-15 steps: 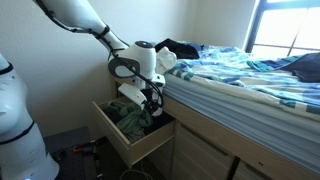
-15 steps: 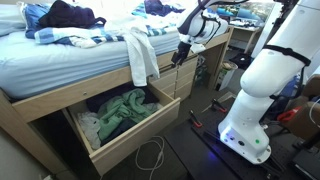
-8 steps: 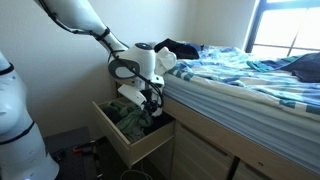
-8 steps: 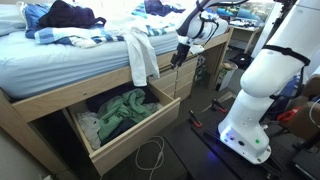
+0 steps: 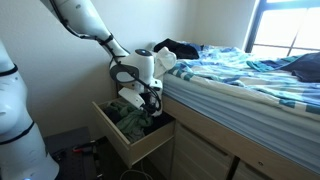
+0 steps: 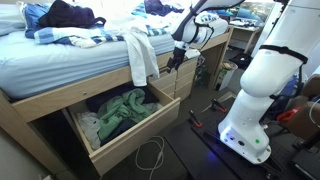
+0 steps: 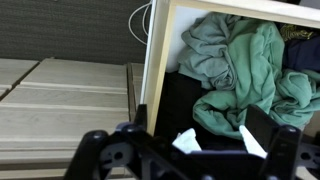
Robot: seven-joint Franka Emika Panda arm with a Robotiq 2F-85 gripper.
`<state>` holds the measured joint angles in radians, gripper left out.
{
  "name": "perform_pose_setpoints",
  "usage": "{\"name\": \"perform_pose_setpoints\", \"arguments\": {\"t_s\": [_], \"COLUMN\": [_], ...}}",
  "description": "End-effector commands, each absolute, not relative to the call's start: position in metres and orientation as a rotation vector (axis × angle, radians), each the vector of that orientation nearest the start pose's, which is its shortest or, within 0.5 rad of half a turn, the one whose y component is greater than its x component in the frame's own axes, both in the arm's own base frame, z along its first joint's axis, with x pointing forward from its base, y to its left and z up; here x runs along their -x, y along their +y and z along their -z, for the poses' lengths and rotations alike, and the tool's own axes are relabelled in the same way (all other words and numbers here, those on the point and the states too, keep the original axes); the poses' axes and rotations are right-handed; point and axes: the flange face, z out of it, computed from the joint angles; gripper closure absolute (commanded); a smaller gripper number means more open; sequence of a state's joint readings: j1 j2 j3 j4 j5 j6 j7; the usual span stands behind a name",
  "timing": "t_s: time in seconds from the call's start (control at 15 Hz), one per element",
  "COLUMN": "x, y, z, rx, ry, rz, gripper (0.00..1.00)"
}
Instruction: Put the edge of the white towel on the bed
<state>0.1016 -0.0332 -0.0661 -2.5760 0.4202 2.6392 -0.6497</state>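
Observation:
The white towel (image 6: pixel 145 55) hangs over the side of the bed (image 6: pixel 70 60), its lower end dangling above the open drawer; it also shows in an exterior view (image 5: pixel 131 94). My gripper (image 6: pixel 177 57) hangs beside the towel at the bed's corner, apart from it, and shows above the drawer in an exterior view (image 5: pixel 152 101). In the wrist view my gripper (image 7: pixel 218 138) looks down into the drawer with its jaws apart. Two small white scraps (image 7: pixel 186 141) show low between them; I cannot tell what they are.
The open wooden drawer (image 6: pixel 150 125) under the bed holds green clothes (image 7: pixel 240 70) and dark ones. A cable (image 6: pixel 150 155) lies on the floor in front. The robot's white base (image 6: pixel 260 100) stands close by. A dark garment (image 5: pixel 180 47) lies on the bed.
The arm has shifted slightly, with the gripper a little lower and nearer the bed's corner. The towel has not moved.

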Motion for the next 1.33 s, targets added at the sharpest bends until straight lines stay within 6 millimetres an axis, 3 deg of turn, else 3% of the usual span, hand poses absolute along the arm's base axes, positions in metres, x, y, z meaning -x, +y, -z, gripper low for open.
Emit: {"name": "perform_pose_setpoints", "arguments": {"t_s": [0.0, 0.27, 0.53, 0.73, 1.07, 1.27], "x": [-0.473, -0.488, -0.499, -0.500, -0.514, -0.518], "y": [0.044, 0.075, 0.089, 0.086, 0.064, 0.073], "z": [-0.264, -0.264, -0.265, -0.264, -0.263, -0.262], "rx": [2.913, 2.928, 2.951, 3.004, 3.119, 3.161], "ry": [-0.557, -0.663, -0.669, -0.674, -0.637, -0.643], "rz": [0.255, 0.384, 0.513, 0.604, 0.686, 0.671], "gripper": [0.00, 0.00, 0.00, 0.00, 0.00, 0.00]}}
